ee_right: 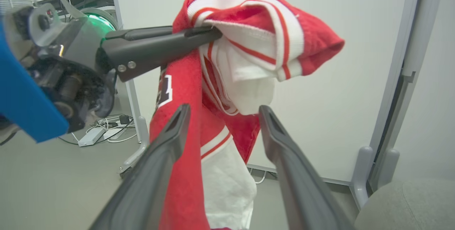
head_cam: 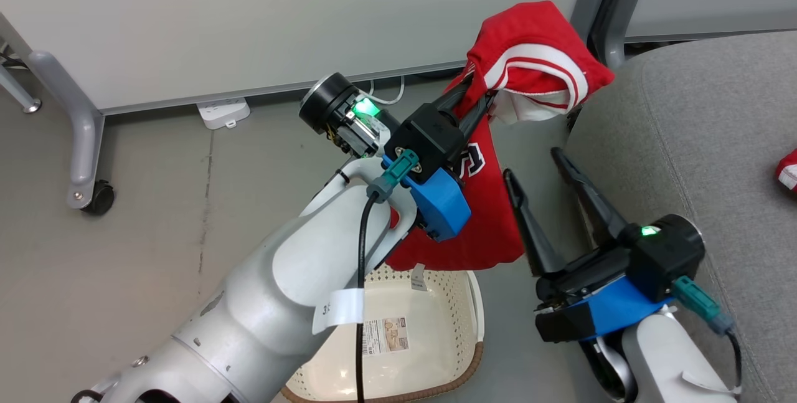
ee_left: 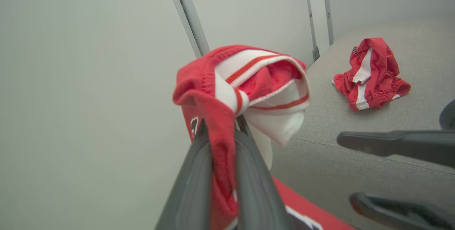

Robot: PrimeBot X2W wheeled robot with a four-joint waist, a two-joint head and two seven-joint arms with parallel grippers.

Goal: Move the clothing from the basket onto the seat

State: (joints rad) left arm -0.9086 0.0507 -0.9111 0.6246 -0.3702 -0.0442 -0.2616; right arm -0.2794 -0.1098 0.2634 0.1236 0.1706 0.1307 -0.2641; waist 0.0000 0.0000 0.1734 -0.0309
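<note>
At the lower left of the head view, our pale left forearm (head_cam: 292, 291) rises over the basket (head_cam: 462, 377) at the bottom centre. The part of the basket's floor that we can see holds a paper label (head_cam: 386, 336), and the arm hides the rest.

Up and to the right, the left gripper (head_cam: 478, 99) has its jaws pressed together on a bunched fold of a red jersey (head_cam: 535, 48). The trimmed edge flops over the fingertips, and the body of the garment hangs down towards the basket rim. We judge the high grip is meant to lift the hem clear of the basket before the jersey is carried sideways. In the left wrist view the pinch reads plainly, with red cloth squeezed between the two fingers (ee_left: 192, 173).

Right of the hanging cloth, the right gripper (head_cam: 533, 164) has its jaws spread and holds nothing. Its fingers point up the frame, just beside the jersey, and we cannot tell whether they touch it. We take it to be waiting, or ready to steady the loose fabric.

The grey seat (head_cam: 697, 116) fills the right of the frame, near the held jersey. A second jersey (head_cam: 789, 169) already lies crumpled on it at the far right edge. So we judge the held jersey is partway along and needs a swing to the right over the cushion.
</note>
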